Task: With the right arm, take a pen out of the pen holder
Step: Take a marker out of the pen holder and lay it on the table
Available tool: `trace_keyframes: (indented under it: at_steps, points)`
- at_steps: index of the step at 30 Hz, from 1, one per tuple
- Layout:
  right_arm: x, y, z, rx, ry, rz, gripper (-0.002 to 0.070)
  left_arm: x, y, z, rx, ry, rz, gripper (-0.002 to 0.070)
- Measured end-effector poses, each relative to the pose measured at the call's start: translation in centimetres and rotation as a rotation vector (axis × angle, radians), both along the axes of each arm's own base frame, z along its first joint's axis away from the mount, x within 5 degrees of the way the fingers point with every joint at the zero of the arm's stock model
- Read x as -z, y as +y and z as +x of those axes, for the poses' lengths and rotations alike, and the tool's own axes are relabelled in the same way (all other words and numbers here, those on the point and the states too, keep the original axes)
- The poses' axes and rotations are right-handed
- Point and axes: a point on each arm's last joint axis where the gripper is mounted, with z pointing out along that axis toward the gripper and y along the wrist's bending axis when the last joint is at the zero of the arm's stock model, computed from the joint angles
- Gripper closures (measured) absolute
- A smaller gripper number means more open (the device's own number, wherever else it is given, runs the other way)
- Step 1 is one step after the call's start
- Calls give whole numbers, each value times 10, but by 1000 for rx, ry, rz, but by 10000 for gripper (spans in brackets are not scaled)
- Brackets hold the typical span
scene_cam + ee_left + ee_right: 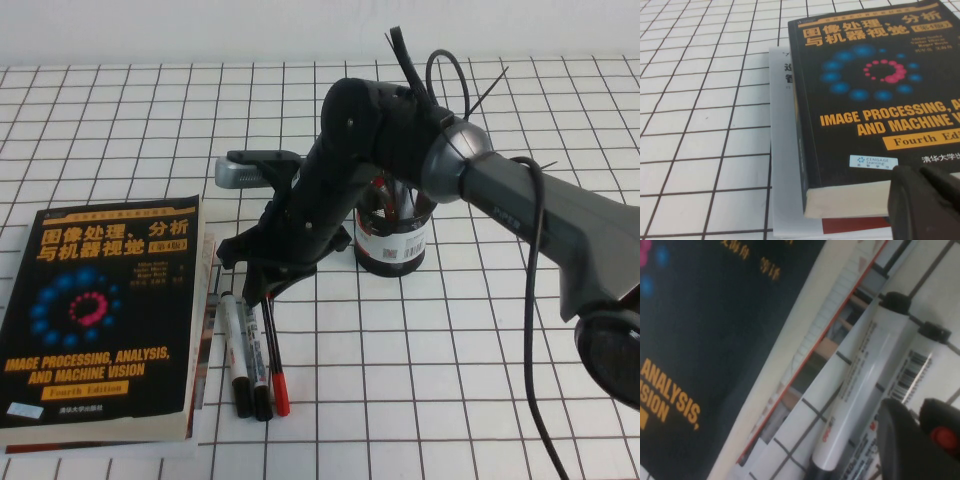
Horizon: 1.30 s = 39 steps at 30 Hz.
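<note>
1. The right gripper [262, 292] is low over the white gridded tabletop [450, 380], near its middle, fingers nearly closed on the upper end of a thin red-tipped pen [275, 370].
2. The pen lies beside two white black-capped markers [240, 350], outside the dark cylindrical pen holder [392, 250].
3. The left gripper [922, 200] hangs in front of a black textbook [100, 310] near the tabletop's left edge, fingers together, empty.

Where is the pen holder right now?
High view: the pen holder stands mid-table, right of the book and pens, partly hidden behind the right arm. The right pincer holds the red pen beside the book; the left pincer hovers in front of the book's near edge.
</note>
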Motion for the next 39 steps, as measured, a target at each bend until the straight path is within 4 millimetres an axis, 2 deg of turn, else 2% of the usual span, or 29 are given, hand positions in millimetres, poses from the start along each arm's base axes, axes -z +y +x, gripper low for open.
trace_keyframes:
  at_steps: [9,12,17,25,28,31,35,37,39]
  points:
    - [10,0,6,25,25,12,617,0,0,0,0,0,0,679]
    - [14,-2,7,20,26,-6,569,0,0,0,0,0,0,679]
    - [15,-2,7,18,25,-11,449,0,0,0,0,0,0,679]
    - [12,-3,7,35,22,-21,423,0,0,0,0,0,0,679]
    - [-9,-8,5,34,-37,-33,424,0,0,0,0,0,0,679]
    - [-46,-14,-4,30,-142,-47,452,0,0,0,0,0,0,679]
    - [-103,-19,-32,-3,-288,-44,554,0,0,0,0,0,0,679]
    - [-124,-22,-49,-26,-341,-49,622,0,0,0,0,0,0,679]
    - [-142,-29,-67,-34,-380,-54,659,0,0,0,0,0,0,679]
